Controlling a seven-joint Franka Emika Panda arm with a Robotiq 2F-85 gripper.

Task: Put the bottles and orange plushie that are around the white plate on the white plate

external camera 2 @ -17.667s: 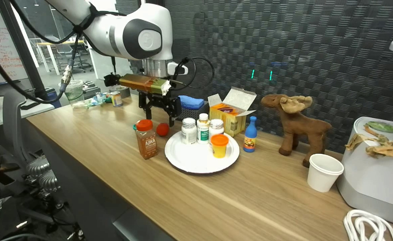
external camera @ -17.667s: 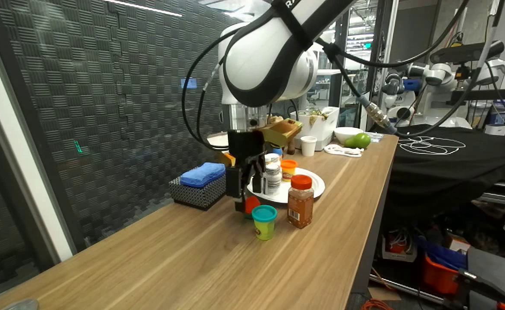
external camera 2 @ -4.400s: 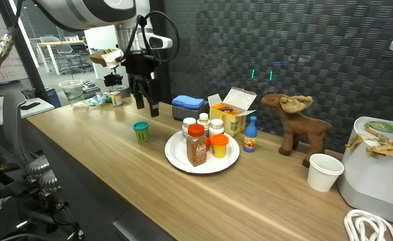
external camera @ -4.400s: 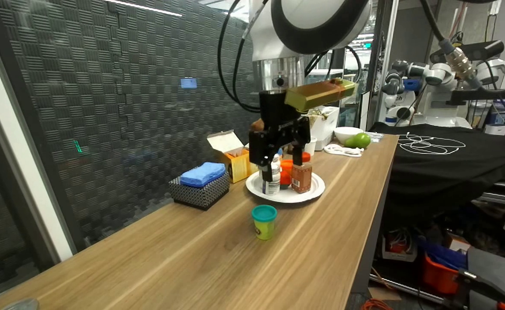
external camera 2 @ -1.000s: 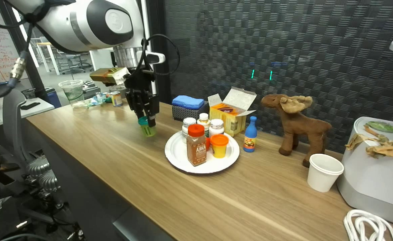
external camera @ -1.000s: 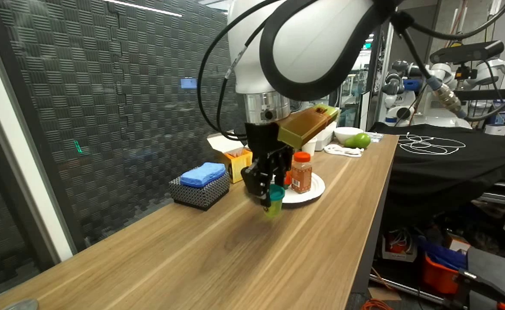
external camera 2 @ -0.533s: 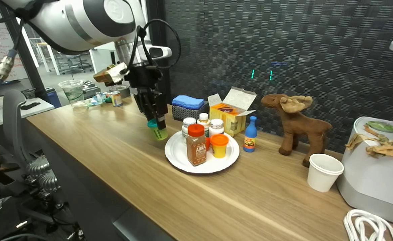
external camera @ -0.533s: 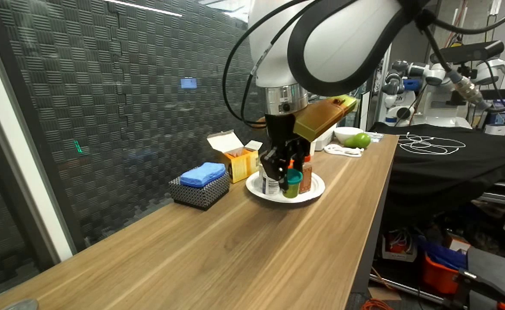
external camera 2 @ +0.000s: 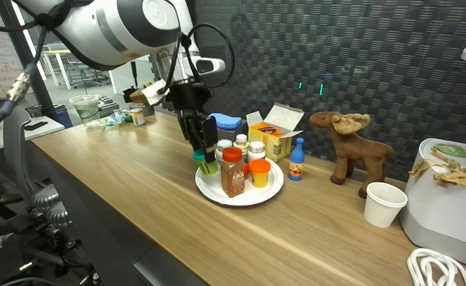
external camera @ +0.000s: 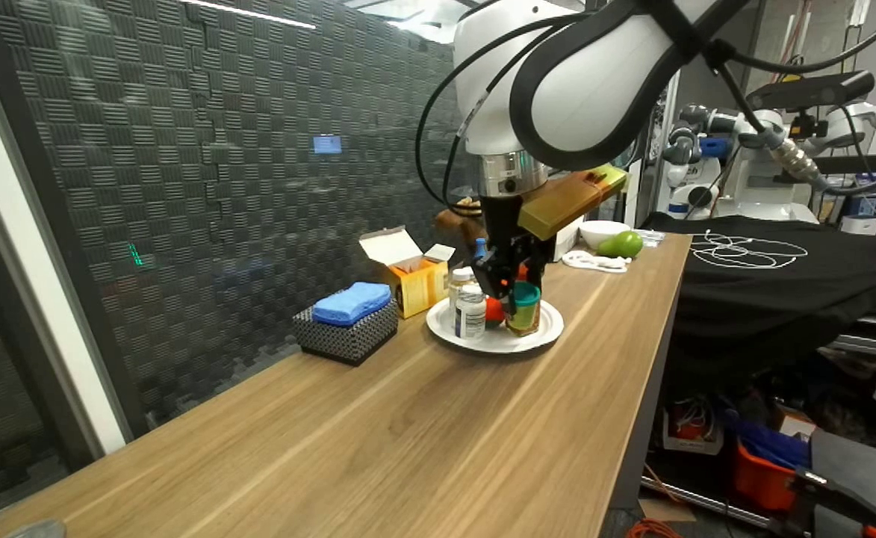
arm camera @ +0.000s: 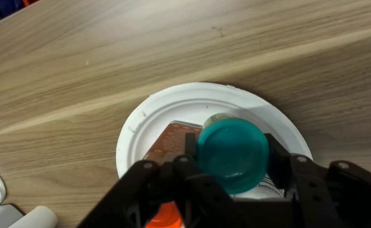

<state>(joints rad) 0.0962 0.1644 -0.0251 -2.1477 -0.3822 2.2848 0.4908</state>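
While four bottles (external camera 2: 233, 176) crowded the plate (external camera 2: 252, 197) near one box (external camera 2: 274, 146) and one moose (external camera 2: 360, 153), the gripper (arm camera: 231, 145) clamped one green tub (external camera 2: 208, 168).

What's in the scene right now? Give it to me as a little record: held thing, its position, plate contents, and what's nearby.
Held: teal-lidded green tub, tilted, gripped by the tool
Position: over the white plate; touching it or not, cannot tell
On plate: amber bottle, three white bottles, yellow tub, orange plushie (partly hidden)
Beside plate: blue bottle, upright; yellow box, flaps open
Farther off: brown moose toy, standing
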